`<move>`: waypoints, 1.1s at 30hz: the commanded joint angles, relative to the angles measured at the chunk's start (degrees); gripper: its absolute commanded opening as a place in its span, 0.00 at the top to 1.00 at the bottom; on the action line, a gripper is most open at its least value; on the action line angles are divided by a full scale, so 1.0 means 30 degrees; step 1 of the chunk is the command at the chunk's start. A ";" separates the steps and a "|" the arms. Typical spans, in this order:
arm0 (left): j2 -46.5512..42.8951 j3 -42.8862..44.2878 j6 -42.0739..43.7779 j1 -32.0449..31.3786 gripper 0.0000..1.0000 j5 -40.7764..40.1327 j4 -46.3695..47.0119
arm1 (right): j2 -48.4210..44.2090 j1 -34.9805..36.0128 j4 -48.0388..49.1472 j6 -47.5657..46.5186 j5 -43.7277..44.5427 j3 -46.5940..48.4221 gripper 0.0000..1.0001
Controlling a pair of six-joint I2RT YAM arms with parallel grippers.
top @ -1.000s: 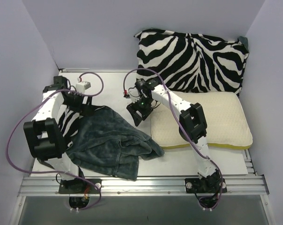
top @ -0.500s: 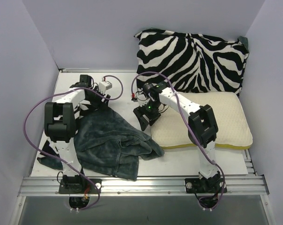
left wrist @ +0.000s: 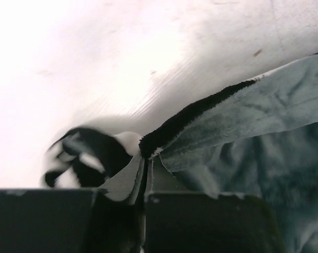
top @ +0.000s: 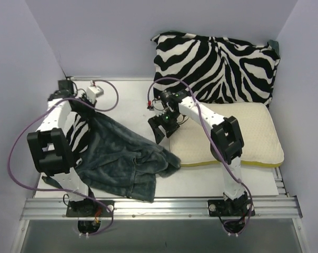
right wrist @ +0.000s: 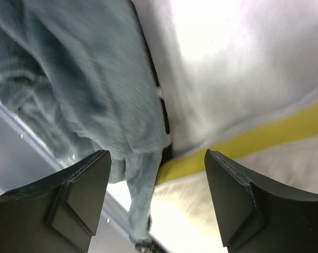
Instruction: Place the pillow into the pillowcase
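Note:
The pillowcase (top: pixel 122 158) lies crumpled at the left of the table, grey-teal plush up, with zebra print (top: pixel 77 134) showing at its left. My left gripper (top: pixel 90 112) is shut on its far edge. In the left wrist view the jaws (left wrist: pixel 145 176) pinch the black-trimmed hem of the pillowcase (left wrist: pixel 254 121). The cream-yellow pillow (top: pixel 243 137) lies flat to the right. My right gripper (top: pixel 167 125) hangs open over its left end. The right wrist view shows the gripper (right wrist: pixel 159 176) spread above the pillow's yellow piping (right wrist: pixel 264 134) and a fold of the pillowcase (right wrist: pixel 69 79).
A plump zebra cushion (top: pixel 217 66) leans against the back wall behind the pillow. Lilac walls close in the left, back and right. A metal rail (top: pixel 159 206) runs along the near edge. A small white box (top: pixel 93 89) sits on the left arm's wrist.
My left gripper has shut on the pillowcase's far edge and drawn it up and to the left. The right gripper has opened a little wider over the pillow's end.

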 commanded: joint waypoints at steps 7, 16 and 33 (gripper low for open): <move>-0.4375 -0.1621 0.1799 0.1913 1.00 0.1052 -0.1823 | 0.4924 0.1031 0.1981 0.1163 0.1610 0.3966 0.26; -0.4611 -0.1273 0.0921 0.3201 1.00 0.1196 -0.1794 | 0.5578 0.1647 0.1138 -0.0825 0.1001 0.2948 0.34; -0.5077 -0.0188 0.0041 0.5136 1.00 0.2311 -0.2175 | 0.3204 0.2705 0.0841 -0.3438 0.3101 0.2059 1.00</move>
